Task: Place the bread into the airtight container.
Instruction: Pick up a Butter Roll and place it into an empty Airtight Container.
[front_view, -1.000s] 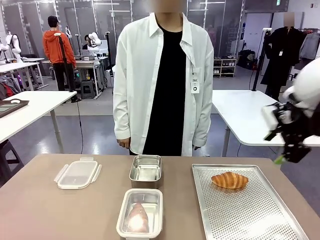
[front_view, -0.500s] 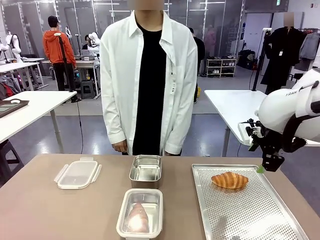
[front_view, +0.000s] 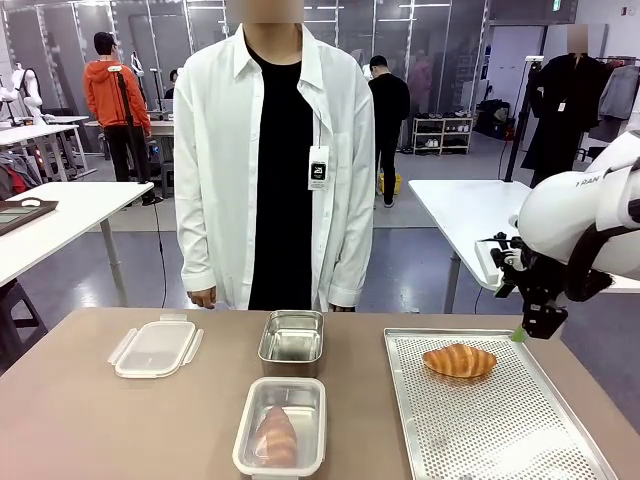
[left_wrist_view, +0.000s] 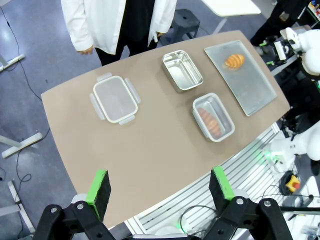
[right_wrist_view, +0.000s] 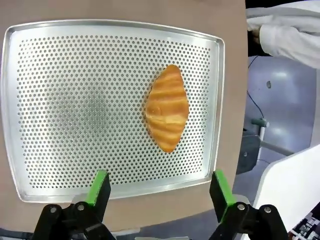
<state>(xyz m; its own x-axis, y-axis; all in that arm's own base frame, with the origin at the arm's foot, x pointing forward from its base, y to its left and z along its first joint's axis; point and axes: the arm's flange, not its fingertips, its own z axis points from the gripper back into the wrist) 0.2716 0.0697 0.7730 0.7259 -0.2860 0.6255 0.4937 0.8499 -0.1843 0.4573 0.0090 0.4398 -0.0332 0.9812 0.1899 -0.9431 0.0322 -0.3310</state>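
Note:
A golden croissant, the bread (front_view: 459, 360) (right_wrist_view: 166, 107), lies at the far end of a perforated metal tray (front_view: 500, 430) (right_wrist_view: 60, 100). My right gripper (front_view: 530, 328) (right_wrist_view: 160, 189) hangs open above the tray's right far edge, holding nothing. The airtight container (front_view: 280, 438) (left_wrist_view: 213, 117), white-rimmed, sits at the table's near middle with another bread inside. Its clip lid (front_view: 155, 347) (left_wrist_view: 115, 99) lies at the left. High over the table, my left gripper (left_wrist_view: 160, 187) is open and empty.
An empty steel container (front_view: 292, 340) (left_wrist_view: 182, 70) stands behind the airtight one. A person in a white shirt (front_view: 270, 160) stands at the far side, hands down at the sides. Bare tabletop (front_view: 70, 420) lies at the near left.
My right arm has swung in from the right edge toward the tray's far right corner. The person has stepped to the left. The things on the table have not moved.

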